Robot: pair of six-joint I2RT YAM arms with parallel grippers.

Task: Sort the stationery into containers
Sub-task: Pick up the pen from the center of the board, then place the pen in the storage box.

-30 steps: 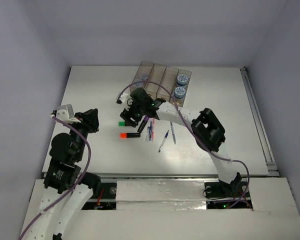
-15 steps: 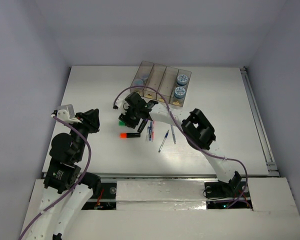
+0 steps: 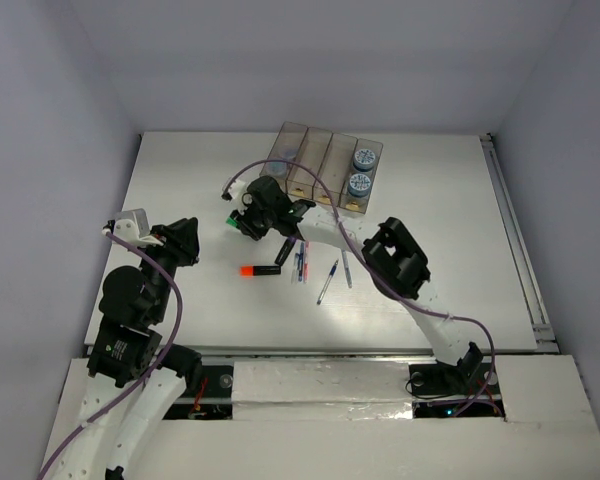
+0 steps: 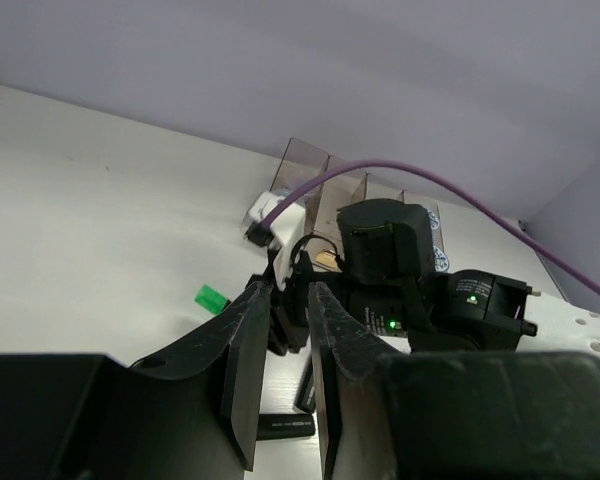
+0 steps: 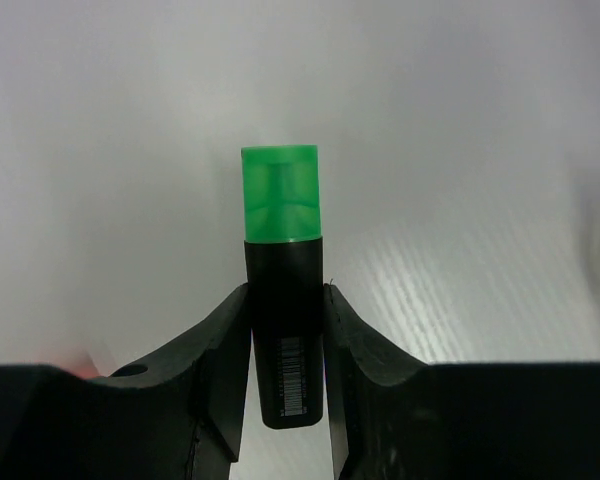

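My right gripper (image 3: pixel 244 221) (image 5: pixel 285 300) is shut on the black body of a green highlighter (image 5: pixel 280 190) (image 3: pixel 235 224), whose green cap points away from the wrist over the white table. The containers (image 3: pixel 298 133), a row of four smoky-brown bins, stand just behind it; the rightmost holds two blue-grey rolls (image 3: pixel 361 170). On the table lie an orange highlighter (image 3: pixel 259 270), a purple highlighter (image 3: pixel 285 250) and several thin pens (image 3: pixel 325 272). My left gripper (image 3: pixel 187 241) (image 4: pixel 290 300) hovers at the left, its jaws a narrow gap apart with nothing between them.
The right arm's forearm (image 3: pixel 395 255) stretches over the table's middle, above the pens. A purple cable (image 3: pixel 280 178) loops in front of the bins. A metal rail (image 3: pixel 515 240) runs along the table's right edge.
My right gripper has closed on the green highlighter and carried it a little farther back and left. The left arm has not moved.
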